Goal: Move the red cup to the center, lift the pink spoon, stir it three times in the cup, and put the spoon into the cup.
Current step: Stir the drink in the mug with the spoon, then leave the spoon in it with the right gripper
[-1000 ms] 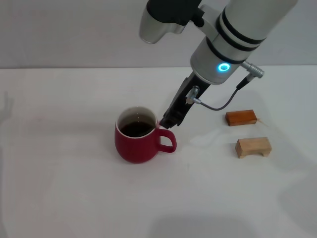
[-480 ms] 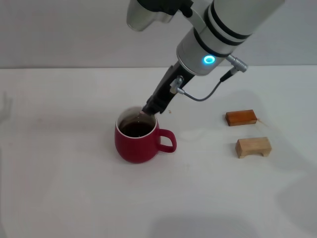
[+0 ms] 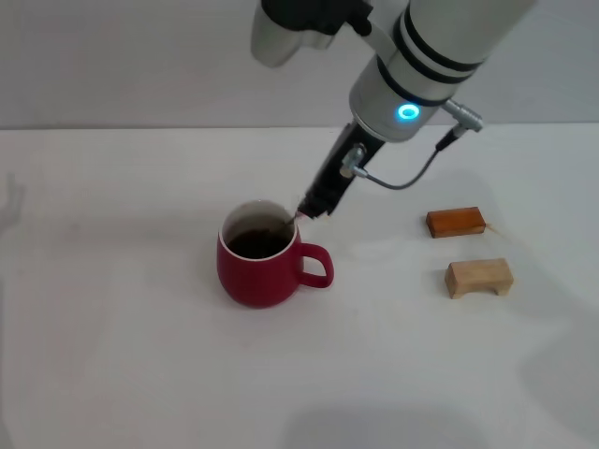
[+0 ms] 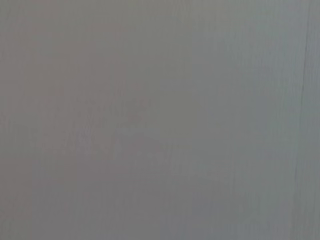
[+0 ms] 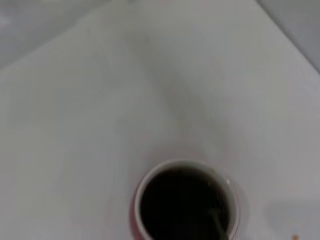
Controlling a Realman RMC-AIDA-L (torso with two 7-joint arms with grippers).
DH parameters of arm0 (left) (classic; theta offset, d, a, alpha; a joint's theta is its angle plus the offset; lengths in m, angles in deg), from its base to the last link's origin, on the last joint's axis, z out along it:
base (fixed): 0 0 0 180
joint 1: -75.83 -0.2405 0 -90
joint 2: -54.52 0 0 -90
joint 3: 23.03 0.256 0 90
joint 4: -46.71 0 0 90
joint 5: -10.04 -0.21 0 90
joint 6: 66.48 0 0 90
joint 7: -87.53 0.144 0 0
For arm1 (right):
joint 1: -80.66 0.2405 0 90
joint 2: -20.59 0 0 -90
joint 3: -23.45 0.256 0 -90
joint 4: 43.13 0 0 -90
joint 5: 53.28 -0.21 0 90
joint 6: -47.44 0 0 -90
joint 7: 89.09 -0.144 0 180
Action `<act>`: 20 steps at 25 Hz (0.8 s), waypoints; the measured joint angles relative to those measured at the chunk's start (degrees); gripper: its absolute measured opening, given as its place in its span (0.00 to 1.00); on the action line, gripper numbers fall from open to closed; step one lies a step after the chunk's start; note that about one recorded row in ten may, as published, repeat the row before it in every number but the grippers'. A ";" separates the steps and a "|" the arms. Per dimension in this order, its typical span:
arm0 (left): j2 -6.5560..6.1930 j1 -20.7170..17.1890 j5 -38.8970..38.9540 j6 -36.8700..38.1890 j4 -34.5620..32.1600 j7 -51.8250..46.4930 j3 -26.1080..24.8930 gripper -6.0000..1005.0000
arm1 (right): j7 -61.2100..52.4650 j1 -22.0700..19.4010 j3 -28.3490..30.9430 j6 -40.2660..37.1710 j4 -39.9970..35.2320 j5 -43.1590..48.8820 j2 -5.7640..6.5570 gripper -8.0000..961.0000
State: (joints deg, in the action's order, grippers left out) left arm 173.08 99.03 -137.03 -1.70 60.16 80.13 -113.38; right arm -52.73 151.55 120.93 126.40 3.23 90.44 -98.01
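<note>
Right hand (image 3: 307, 212) sits over the red cup's (image 3: 260, 268) handle-side rim, clamped on the pink spoon (image 3: 299, 216); we see only a sliver of it. Cup mid-counter (image 3: 112, 355), dark liquid inside. Orange-brown block (image 3: 456, 222) and tan block (image 3: 478, 278) near the right edge. Left hand out of sight.

The red cup (image 3: 258, 268) looks like glazed ceramic, smooth with a soft sheen and a white inner rim, and the dark liquid in it is glossy. The surface (image 3: 131, 355) is plain matt white, while the two blocks on the right look like wood: the orange-brown block (image 3: 456, 222) seems varnished, the tan block (image 3: 478, 278) raw and dull. The right arm's casing (image 3: 440, 56) is smooth white plastic with glossy black bands, and the right gripper (image 3: 314, 208) is matt black.
</note>
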 joint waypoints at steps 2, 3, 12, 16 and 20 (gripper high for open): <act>0.00 0.05 0.00 0.00 0.00 -0.01 0.00 0.84 | 0.22 0.02 -0.06 2.00 0.10 -0.23 -0.07 0.17; 0.00 0.06 -0.01 0.00 0.00 -0.01 0.00 0.84 | 0.22 0.02 -0.06 2.00 0.10 -0.23 -0.07 0.17; -0.06 -0.10 -0.06 0.00 -0.02 -0.05 0.00 0.84 | 0.70 0.37 -2.39 2.89 0.71 -5.12 -0.34 0.17; -0.09 -0.33 -0.06 0.05 0.07 -0.06 0.00 0.84 | 0.52 0.49 -2.39 0.04 0.73 -5.48 -0.39 0.17; -0.09 -0.35 -0.06 0.12 -0.01 -0.07 0.00 0.84 | 0.49 0.65 -2.56 -3.09 -0.03 -4.85 -0.23 0.17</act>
State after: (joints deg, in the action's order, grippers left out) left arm 172.99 98.68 -137.09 -1.58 60.15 80.06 -113.38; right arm -52.24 152.20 118.37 123.31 3.19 85.59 -98.24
